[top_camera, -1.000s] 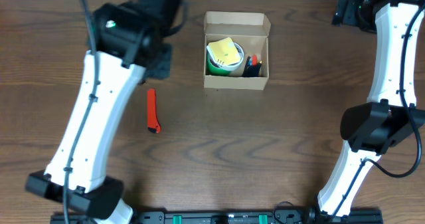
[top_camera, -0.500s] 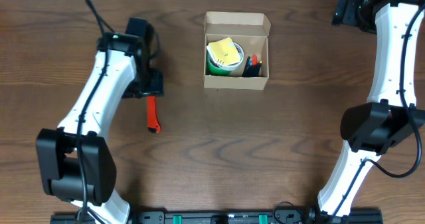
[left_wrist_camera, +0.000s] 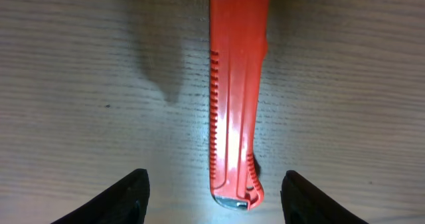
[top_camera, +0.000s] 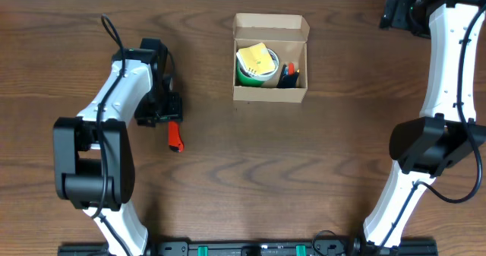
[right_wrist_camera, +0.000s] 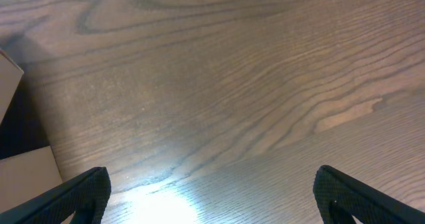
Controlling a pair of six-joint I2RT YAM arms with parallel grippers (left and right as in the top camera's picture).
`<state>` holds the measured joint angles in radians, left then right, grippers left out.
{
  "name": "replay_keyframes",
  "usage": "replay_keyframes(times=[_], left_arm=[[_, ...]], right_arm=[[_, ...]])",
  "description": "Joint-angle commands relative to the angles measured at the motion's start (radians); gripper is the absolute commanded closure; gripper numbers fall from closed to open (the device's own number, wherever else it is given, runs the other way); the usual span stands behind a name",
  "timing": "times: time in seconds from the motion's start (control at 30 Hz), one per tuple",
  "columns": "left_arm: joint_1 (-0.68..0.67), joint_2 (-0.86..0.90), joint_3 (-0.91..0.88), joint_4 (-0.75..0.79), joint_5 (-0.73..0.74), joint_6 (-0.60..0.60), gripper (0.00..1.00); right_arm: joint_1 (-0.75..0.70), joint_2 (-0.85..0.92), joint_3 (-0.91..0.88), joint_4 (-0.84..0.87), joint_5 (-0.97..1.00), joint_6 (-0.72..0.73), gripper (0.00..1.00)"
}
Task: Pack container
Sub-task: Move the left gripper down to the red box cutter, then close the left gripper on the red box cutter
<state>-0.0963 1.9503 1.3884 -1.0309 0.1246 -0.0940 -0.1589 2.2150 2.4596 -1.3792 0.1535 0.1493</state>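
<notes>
Left hand (left_wrist_camera: 214, 187) partly open, empty, astride orange cutter (left_wrist_camera: 238, 84) on worktop (left_wrist_camera: 80, 84), right hand (right_wrist_camera: 211, 191) open, empty, upper right, container (top_camera: 270, 95) top centre

overhead: bright, even, sharp, faint soft shadows on desk (top_camera: 228, 180) | left wrist: desk washed pale, white glare at red cutter (left_wrist_camera: 236, 98) tip, soft shadow beside it | right wrist: glare bottom-left, right end effector (right_wrist_camera: 212, 201) tips dark

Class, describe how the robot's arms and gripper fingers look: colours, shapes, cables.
The left arm and right arm have white rounded links, bulky black joints and thin black cables. The left fingers and right fingers are matte black and wedge-shaped.
</notes>
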Motion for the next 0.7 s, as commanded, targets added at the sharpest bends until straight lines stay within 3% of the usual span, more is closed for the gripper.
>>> replay_keyframes(times=[0.0,0.67], left_arm=[[-0.003,0.037,-0.012,0.009,0.008,0.021,0.36],[-0.025,0.163,-0.026,0.035,0.046,0.053,0.39]], right_arm=[[-0.008,-0.021,-0.003,-0.002,0.003,0.003,0.01],[-0.008,-0.021,-0.003,-0.002,0.003,0.003,0.01]])
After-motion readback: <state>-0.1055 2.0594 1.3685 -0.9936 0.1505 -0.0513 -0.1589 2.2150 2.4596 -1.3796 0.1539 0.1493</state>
